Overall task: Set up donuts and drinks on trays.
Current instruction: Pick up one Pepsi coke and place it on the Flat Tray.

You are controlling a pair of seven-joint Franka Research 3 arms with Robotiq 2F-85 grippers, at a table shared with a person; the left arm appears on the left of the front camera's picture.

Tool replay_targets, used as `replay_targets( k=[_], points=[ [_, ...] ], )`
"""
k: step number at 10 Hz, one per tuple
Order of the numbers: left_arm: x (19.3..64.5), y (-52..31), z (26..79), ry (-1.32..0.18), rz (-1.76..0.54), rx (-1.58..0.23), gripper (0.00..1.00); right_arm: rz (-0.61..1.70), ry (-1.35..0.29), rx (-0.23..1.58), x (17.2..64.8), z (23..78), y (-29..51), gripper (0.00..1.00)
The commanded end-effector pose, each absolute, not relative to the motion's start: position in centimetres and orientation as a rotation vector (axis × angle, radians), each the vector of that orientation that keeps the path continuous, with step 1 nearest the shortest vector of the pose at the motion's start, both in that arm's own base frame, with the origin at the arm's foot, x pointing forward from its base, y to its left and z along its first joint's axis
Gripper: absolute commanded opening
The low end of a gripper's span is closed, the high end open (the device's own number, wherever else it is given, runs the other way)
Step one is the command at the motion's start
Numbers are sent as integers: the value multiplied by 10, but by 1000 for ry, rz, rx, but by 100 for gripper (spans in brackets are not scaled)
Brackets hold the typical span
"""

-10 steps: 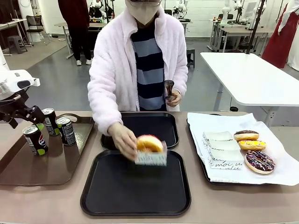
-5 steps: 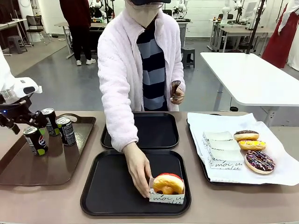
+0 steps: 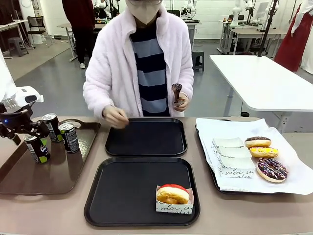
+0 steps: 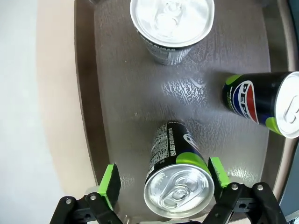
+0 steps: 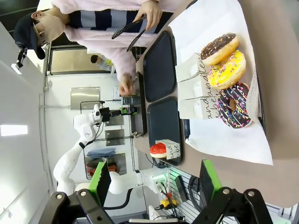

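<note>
1. The left gripper (image 4: 164,175) is straddling one drink can (image 4: 180,186) on the brown tray (image 3: 29,181), jaws apart: one pad is touching it, with a gap at the other.
2. Two more cans (image 3: 69,137) are standing just beside it.
3. A sleeved donut (image 3: 172,195) is sitting in the near black tray (image 3: 127,191), in its near right corner; the far black tray (image 3: 146,137) is lying just behind.
4. The right gripper (image 5: 154,179) is hanging with jaws spread, holding nothing.

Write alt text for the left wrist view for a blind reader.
The left pincer straddles an upright black soda can, jaws open, on a glossy brown tray. A second can stands farther off and a third can to the right.
</note>
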State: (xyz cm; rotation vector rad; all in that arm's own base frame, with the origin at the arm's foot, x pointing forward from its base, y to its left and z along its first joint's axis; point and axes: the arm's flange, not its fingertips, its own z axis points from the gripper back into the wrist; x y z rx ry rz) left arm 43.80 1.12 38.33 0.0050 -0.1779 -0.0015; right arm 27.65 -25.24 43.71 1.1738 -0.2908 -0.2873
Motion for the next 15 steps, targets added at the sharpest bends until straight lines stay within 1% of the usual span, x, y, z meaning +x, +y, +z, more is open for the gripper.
replay_targets(
  k=[1,2,3,4,5,7,8,9,10,13,15],
  points=[
    [438,9,383,-215,3,-48,47,-282,-305,1193,277,436,-253,100],
    [438,9,383,-208,3,-50,44,-282,-305,1193,277,436,-253,100],
    [439,9,383,-191,13,-47,0,-282,-305,1193,277,436,-253,100],
    [439,10,382,-179,30,-45,42,-282,-305,1193,277,436,-253,100],
    [439,11,383,-169,45,-34,0,-282,-305,1193,277,436,-253,100],
    [438,10,385,-157,62,-26,0,-282,-305,1193,277,436,-253,100],
    [438,10,387,-150,66,-20,4,-282,-305,1193,277,436,-253,100],
    [433,6,398,-172,54,-31,4,-282,-305,1193,277,436,-253,100],
    [422,-5,424,-148,78,-40,4,-282,-305,1193,277,436,-253,100],
    [360,-35,516,-216,-6,-25,4,-282,-305,1193,277,436,-253,100],
    [340,-39,542,-237,-25,-18,4,-282,-305,1193,277,436,-253,100]
  ],
)
